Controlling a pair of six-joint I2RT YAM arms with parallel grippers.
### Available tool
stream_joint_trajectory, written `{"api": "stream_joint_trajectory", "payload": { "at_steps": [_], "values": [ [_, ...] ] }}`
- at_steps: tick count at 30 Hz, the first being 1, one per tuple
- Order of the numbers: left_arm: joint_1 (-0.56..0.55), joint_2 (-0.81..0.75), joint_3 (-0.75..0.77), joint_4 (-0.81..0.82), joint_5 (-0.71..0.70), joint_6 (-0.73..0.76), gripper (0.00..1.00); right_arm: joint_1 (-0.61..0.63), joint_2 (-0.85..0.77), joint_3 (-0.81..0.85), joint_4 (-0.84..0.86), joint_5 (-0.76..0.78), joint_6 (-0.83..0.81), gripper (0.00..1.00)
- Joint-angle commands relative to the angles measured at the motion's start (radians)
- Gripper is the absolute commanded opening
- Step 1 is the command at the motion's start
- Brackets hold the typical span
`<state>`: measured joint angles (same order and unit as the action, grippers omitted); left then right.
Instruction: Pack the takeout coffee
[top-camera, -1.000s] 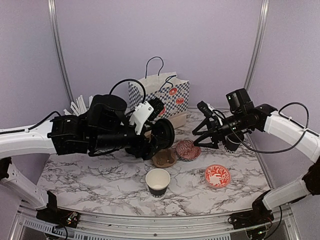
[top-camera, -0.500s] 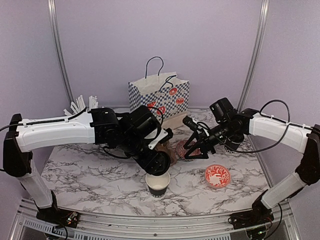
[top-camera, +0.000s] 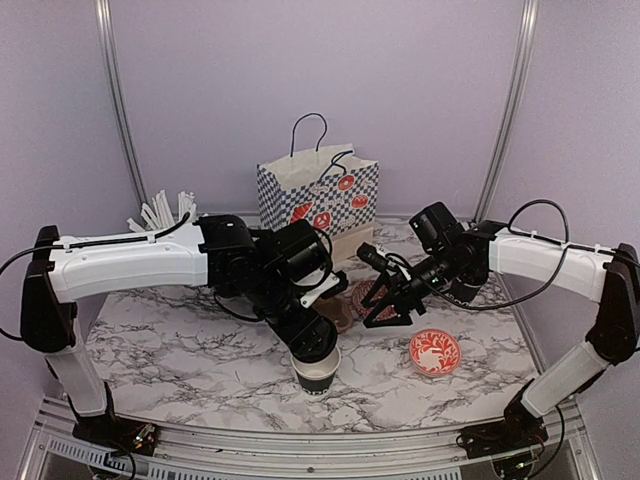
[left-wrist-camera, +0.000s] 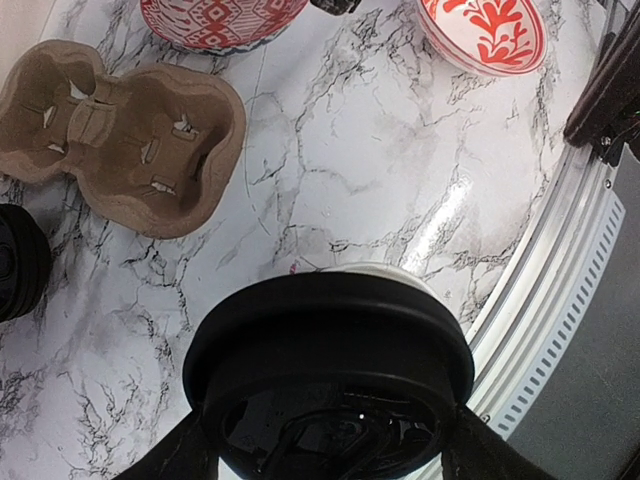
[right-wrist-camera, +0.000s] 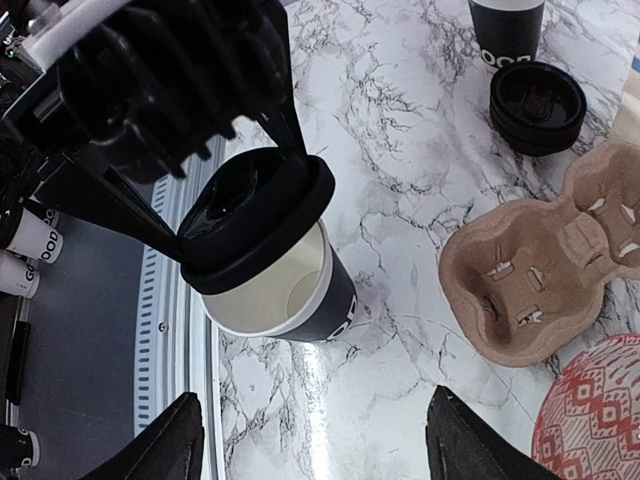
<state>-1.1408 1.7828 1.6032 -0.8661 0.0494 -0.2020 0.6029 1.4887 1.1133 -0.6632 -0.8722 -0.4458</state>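
Left gripper (top-camera: 311, 341) clamped on black plastic lid (right-wrist-camera: 258, 220), tilted over open black paper cup (right-wrist-camera: 305, 300); right gripper (top-camera: 386, 307), fingers spread, near cardboard cup carrier (left-wrist-camera: 120, 130).

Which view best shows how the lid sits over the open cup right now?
Right wrist: the lid is seen from the side, tilted over the cup, white inside exposed. Left wrist shows the lid face-on, hiding nearly all the cup. Top external: the left arm covers the lid.

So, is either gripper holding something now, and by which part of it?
The left gripper holds the black lid, its fingers on opposite sides of the rim, tilted over the open cup. The right gripper is open and holds nothing.
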Motion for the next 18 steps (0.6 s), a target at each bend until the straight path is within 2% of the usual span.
{"api": "stream_joint_trajectory", "payload": {
  "at_steps": [1,18],
  "values": [
    [0.002,0.025,0.025,-0.044,0.033,0.007,0.73,0.006,0.005,0.005,-0.016,0.001,-0.012,0.74],
    [-0.021,0.056,0.068,-0.082,0.05,0.023,0.7,0.006,-0.007,0.002,-0.022,0.009,-0.015,0.74]
  ]
}}
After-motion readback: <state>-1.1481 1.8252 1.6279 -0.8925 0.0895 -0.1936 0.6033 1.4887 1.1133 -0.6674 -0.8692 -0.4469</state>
